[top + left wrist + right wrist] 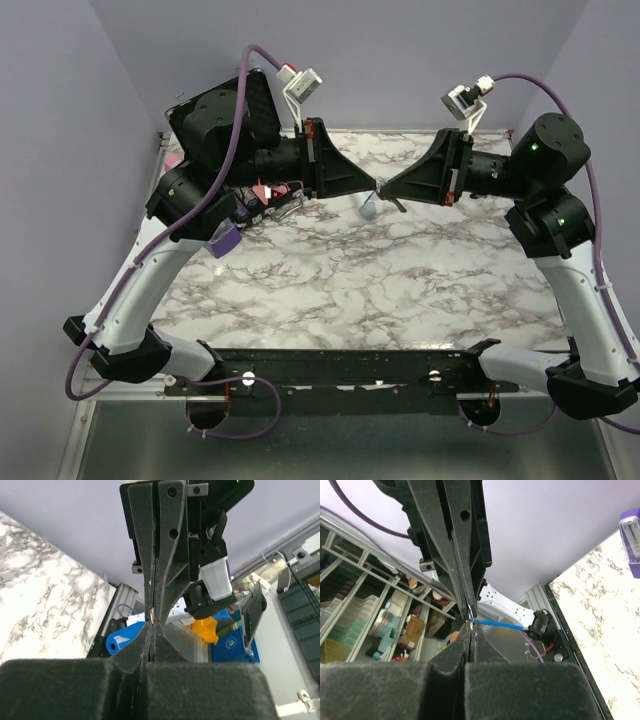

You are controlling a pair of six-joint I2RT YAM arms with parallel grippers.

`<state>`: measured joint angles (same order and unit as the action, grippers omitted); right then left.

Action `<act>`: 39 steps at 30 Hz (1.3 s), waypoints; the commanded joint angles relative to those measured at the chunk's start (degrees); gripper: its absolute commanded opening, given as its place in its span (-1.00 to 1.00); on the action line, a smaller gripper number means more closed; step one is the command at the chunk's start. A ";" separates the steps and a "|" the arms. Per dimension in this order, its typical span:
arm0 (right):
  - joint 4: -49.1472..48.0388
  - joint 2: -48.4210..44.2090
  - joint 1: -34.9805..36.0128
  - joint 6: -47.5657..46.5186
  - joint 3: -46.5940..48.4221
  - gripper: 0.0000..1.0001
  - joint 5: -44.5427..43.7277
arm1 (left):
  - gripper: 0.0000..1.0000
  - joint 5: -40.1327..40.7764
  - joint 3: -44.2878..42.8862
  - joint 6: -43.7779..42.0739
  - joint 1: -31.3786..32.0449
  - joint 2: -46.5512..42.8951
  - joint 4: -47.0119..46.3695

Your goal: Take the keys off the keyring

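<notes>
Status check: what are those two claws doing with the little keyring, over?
Left gripper shut, right gripper shut, tip to tip. Keyring pinched where they meet. Nothing blocking seen.

Your top view looks down from behind onto the table (pixel 330 290). The close wrist view on the left gripper (pixel 373 187) faces the right gripper (pixel 389 190), and the reverse; all share their meeting tips.

The left tool (pixel 374 186) and right tool (pixel 386 190) meet tip to tip above the table (pixel 330 290), keyring (pixel 500 625) at their tips.
</notes>
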<state>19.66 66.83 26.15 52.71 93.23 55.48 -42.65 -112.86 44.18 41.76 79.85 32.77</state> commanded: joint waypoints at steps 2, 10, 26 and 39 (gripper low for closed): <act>-10.34 -0.73 0.04 4.24 -0.94 -0.99 -5.82 | -1.00 8.36 2.11 3.71 3.50 -0.84 -2.18; -16.66 -0.73 0.04 7.84 -2.70 -0.99 -8.02 | -1.00 14.70 5.80 7.32 5.88 -2.95 -6.58; -25.19 0.67 0.04 12.15 -4.28 -0.98 -11.62 | -1.00 25.86 9.15 9.87 9.65 -5.32 -8.52; -26.96 1.99 0.04 13.39 -4.64 -0.98 -12.51 | -1.00 29.21 7.31 8.56 12.03 -4.09 -6.33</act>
<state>-4.05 67.57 26.02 66.04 88.53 47.79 -9.89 -105.30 53.84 51.16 73.63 20.56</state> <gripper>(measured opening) 0.013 0.007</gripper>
